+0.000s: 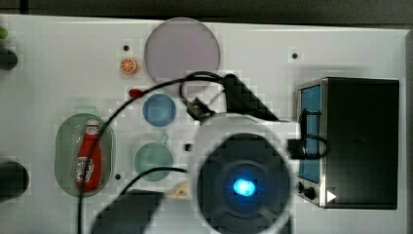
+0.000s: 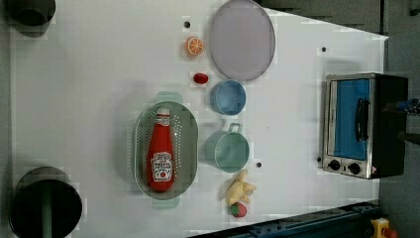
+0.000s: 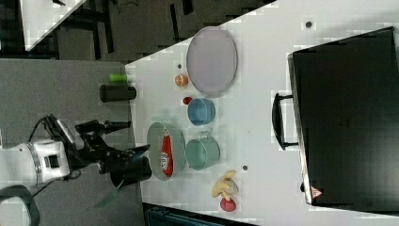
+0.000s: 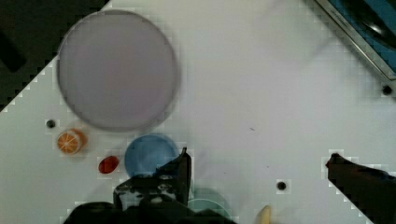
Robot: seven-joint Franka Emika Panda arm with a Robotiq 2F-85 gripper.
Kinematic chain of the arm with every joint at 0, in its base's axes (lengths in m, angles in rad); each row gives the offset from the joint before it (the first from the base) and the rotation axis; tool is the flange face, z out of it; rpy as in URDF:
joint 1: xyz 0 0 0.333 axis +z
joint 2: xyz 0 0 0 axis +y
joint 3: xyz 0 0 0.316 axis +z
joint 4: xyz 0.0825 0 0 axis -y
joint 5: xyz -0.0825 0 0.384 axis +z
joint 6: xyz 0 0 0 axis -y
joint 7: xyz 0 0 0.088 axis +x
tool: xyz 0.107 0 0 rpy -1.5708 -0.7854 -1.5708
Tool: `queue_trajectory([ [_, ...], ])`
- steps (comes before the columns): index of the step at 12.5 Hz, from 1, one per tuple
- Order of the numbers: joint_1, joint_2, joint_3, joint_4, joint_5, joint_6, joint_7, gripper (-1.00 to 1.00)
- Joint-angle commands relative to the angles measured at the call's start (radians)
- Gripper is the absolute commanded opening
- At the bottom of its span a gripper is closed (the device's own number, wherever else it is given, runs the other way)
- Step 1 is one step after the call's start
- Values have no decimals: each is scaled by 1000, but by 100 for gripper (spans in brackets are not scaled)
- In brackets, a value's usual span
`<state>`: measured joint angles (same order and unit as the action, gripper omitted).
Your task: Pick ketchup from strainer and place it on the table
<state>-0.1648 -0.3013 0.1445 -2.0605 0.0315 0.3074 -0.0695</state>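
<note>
The ketchup point(image 2: 160, 153), a red squeeze bottle with a white cap and label, lies lengthwise inside the pale green strainer point(image 2: 188, 134). The top view has both at its left, ketchup point(image 1: 88, 158) in strainer point(image 1: 63, 146). In the right view the ketchup point(image 3: 166, 157) rests in the strainer point(image 3: 155, 136), and my gripper point(image 3: 129, 137) appears at the right view's left of it, open and empty. In the wrist view my gripper point(image 4: 258, 161) stands wide open high above the white table point(image 4: 243, 93), with nothing between the fingers point(image 4: 182, 163). My arm point(image 1: 243, 187) covers the lower middle of the top view.
A lilac plate point(image 2: 241, 39), blue bowl point(image 2: 228, 97) and green cup point(image 2: 231, 151) stand beside the strainer. An orange slice point(image 2: 194, 45), a small red oval piece point(image 2: 200, 78), a banana point(image 2: 239, 188) with a strawberry and a toaster oven point(image 2: 364, 126) also sit on the table. Black cylinders point(image 2: 44, 206) stand at its edge.
</note>
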Motion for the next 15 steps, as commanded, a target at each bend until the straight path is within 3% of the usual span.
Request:
queue_trajectory([
  [1,55,95,160,-3,1,25,-22,100],
  [5,59,162,381,-3,-1,136,-22,100],
  [10,63,283,578,-10,-3,298,-21,100],
  [15,67,439,674,-69,-81,379,38,100],
])
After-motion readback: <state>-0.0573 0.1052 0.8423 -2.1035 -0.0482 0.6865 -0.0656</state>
